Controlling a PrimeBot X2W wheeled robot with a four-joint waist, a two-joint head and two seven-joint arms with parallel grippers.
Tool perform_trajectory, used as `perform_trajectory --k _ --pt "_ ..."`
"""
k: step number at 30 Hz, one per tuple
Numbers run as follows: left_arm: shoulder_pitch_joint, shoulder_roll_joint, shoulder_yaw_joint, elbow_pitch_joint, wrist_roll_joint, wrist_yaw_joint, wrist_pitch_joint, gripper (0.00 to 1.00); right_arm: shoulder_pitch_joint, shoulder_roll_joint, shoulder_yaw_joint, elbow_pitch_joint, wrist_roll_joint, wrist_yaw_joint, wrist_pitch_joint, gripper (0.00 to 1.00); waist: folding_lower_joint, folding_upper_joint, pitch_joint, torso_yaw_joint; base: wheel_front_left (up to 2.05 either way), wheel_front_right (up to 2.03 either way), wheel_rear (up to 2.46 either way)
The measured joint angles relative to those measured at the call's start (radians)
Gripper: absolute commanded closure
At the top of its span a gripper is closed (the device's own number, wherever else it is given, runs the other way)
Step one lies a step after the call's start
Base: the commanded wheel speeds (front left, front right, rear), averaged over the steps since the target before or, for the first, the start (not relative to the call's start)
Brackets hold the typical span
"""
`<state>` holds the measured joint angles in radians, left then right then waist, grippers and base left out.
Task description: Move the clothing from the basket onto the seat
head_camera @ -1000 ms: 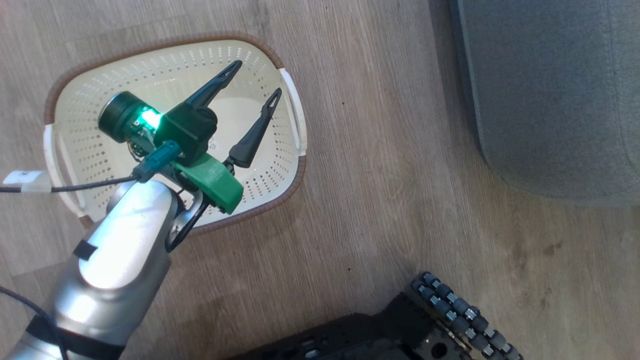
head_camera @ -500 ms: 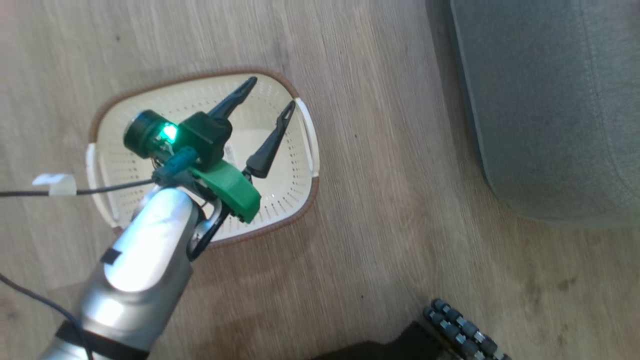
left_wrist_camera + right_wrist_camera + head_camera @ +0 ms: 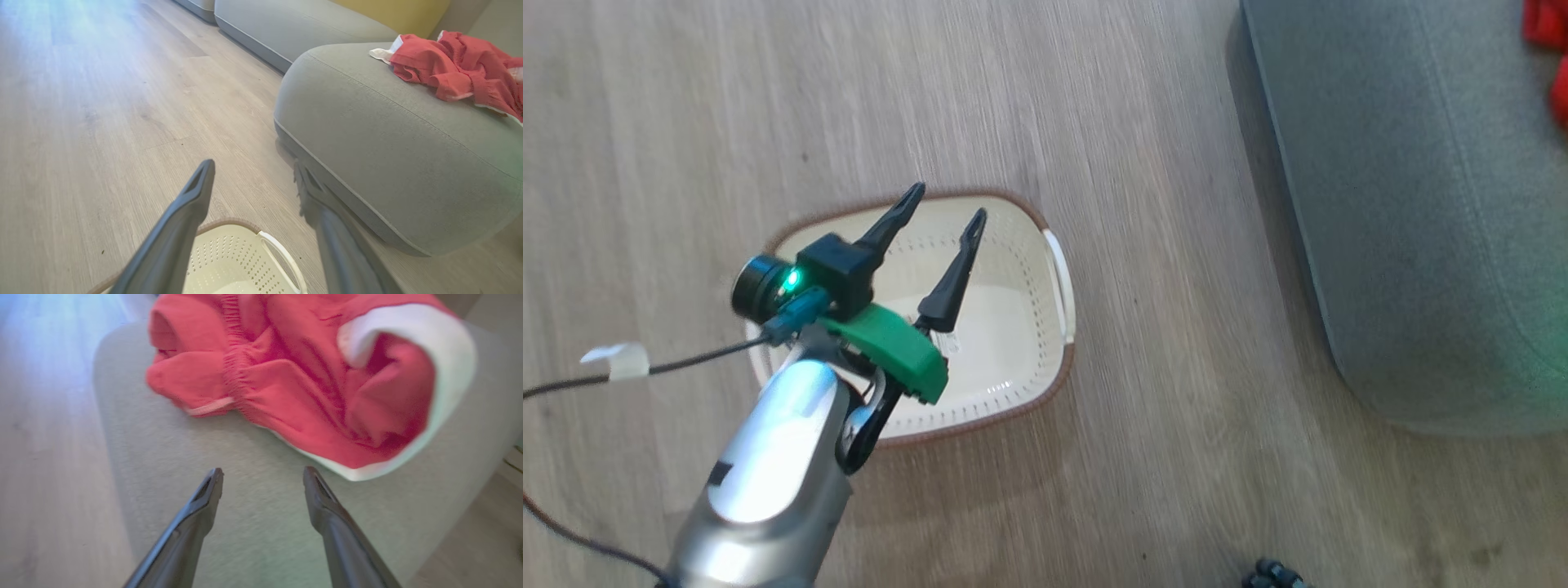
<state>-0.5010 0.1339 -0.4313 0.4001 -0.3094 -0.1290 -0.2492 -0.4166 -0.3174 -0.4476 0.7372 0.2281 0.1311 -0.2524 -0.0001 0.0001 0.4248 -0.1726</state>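
Clothing of soft red fabric with white trim (image 3: 294, 388) lies bunched on the large grey upholstered seat cushion (image 3: 245, 531), in the upper half of the right wrist view. The right tool (image 3: 263, 470) stands wide just short of it, its two dark fingers apart over bare grey fabric with nothing between them. The picture is blurred, but the fingers seem clear of the cloth, and I judge the garment has just been let go. In the left wrist view the same red heap sits at the upper right, on top of the seat and well apart from the small cream perforated plastic basket (image 3: 1005, 327) with its brown rim.

Against the head views of a moment ago, the whole picture has shifted. The basket now shows lower and nearer the centre, and a scrap of red sits in the upper right corner, where none showed before. That is the camera turning, not the basket sliding on the pale wood-plank floor (image 3: 1176, 122). The left tool (image 3: 949, 201) hangs over the basket as before, fingers spread wide and empty.

What shows of the basket's inside is bare cream plastic, though the arm hides part of it. The transfer therefore looks finished, or nearly so.
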Motion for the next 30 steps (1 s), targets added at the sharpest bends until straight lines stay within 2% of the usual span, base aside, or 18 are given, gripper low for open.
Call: perform_trajectory --k 6,12,23,30 --pt "0.060 -0.026 0.091 0.010 0.003 0.000 0.000 0.00 0.057 0.081 0.140 -0.140 0.007 0.000 0.000 0.00 0.0000 0.0000 -0.076 0.030 0.00 0.00 0.00" --pt "0.114 -0.042 0.202 0.021 0.019 0.001 0.000 0.00 0.063 0.153 0.219 -0.244 -0.006 0.000 0.000 0.00 0.0000 -0.0001 -0.129 0.084 0.00 0.00 0.00" --pt "0.187 -0.063 0.372 0.012 0.078 0.006 0.000 0.00 0.062 0.187 0.389 -0.294 -0.007 0.000 0.000 0.00 0.0000 -0.0001 -0.198 0.174 0.00 0.00 0.00" --pt "0.225 -0.077 0.429 -0.003 0.123 0.005 0.000 0.00 0.062 0.202 0.459 -0.304 0.001 0.000 0.000 0.00 0.0000 0.0000 -0.246 0.207 0.00 0.00 0.00"
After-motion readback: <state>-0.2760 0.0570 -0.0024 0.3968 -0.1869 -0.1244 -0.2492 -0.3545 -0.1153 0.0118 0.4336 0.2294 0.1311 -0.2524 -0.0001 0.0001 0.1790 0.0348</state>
